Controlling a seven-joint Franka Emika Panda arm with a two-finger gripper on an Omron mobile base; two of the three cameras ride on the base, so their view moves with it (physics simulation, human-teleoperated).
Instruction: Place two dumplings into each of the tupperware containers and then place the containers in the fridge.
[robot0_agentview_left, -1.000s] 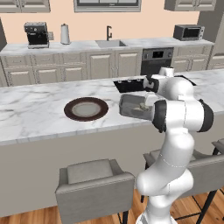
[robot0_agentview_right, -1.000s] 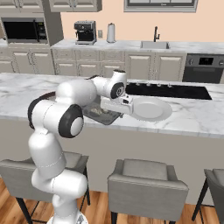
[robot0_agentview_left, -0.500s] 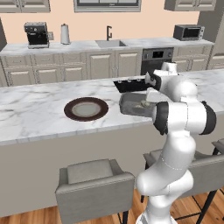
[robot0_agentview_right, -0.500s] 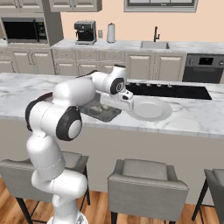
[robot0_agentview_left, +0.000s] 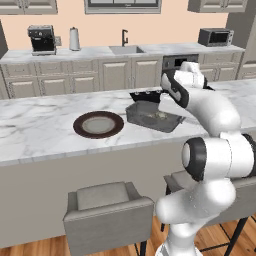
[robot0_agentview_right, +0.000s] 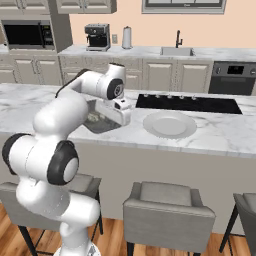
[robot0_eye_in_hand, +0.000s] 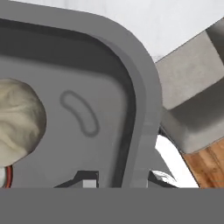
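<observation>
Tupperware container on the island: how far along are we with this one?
Done: the tupperware container holds at least one dumpling; the count is unclear. In hand: the gripper has its fingertips either side of the container's rim, apparently gripping it above the marble counter. Left: carrying it to the fridge.

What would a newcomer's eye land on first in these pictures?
Probably the white arm folded over the marble island, its gripper straddling the rim of a grey tupperware container that has dumplings inside. Next, the two round plates: a dark brown plate on one side, a white plate by the cooktop.
</observation>
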